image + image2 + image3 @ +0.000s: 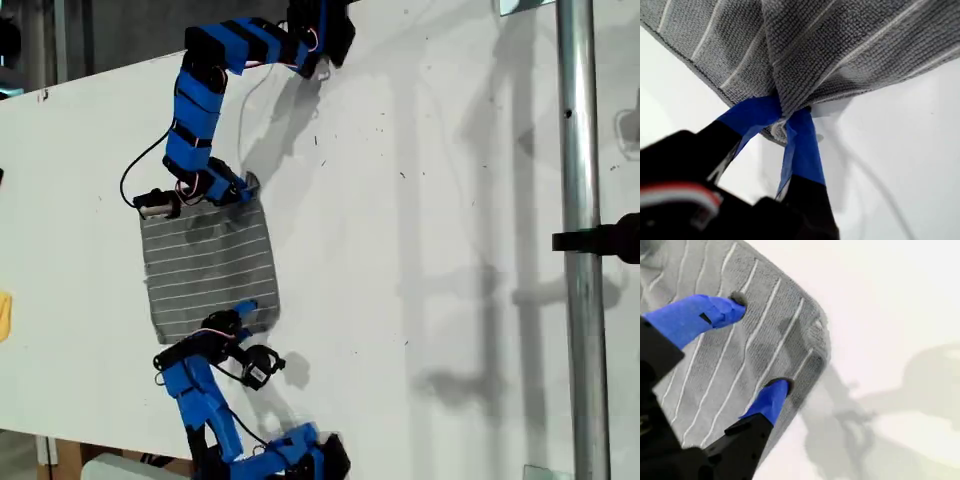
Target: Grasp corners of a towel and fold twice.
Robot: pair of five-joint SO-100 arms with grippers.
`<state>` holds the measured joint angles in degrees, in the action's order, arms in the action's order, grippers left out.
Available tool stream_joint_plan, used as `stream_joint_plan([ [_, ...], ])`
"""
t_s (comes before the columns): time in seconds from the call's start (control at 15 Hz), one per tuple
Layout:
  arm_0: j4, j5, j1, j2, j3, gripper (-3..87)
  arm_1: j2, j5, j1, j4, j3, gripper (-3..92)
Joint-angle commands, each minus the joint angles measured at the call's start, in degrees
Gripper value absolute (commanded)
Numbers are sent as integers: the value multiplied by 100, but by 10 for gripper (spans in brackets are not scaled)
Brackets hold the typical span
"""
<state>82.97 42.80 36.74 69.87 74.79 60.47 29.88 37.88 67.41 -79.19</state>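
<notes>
The dark grey towel with thin white stripes lies on the white table, towards the exterior view's left. My first gripper is at its far right corner in the exterior view. In the first wrist view that gripper is shut on the corner, and the towel bunches into its blue fingers. My second gripper is at the near right corner. It stands open, both fingertips just above the flat towel just inside the rounded corner.
A small yellow object lies at the exterior view's left edge. A metal pole with a black clamp runs top to bottom down the exterior view's right side. Bare white table lies between the towel and the pole.
</notes>
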Motion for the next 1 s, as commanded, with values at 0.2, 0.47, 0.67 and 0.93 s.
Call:
stream_joint_plan([
  [0.2, 967, 316, -9, -1626, -1916, 225, 809, -9, 62, 70, -343, -3],
  [0.47, 1081, 580, -53, -1749, -1661, 206, 1283, -9, 149, 70, -677, -3],
  [0.67, 1072, 642, -141, -1969, -1740, 228, 1468, -9, 158, 53, -729, -3],
  [0.93, 984, 659, -466, -1986, -2021, 261, 1160, 62, 105, -105, -712, -3],
])
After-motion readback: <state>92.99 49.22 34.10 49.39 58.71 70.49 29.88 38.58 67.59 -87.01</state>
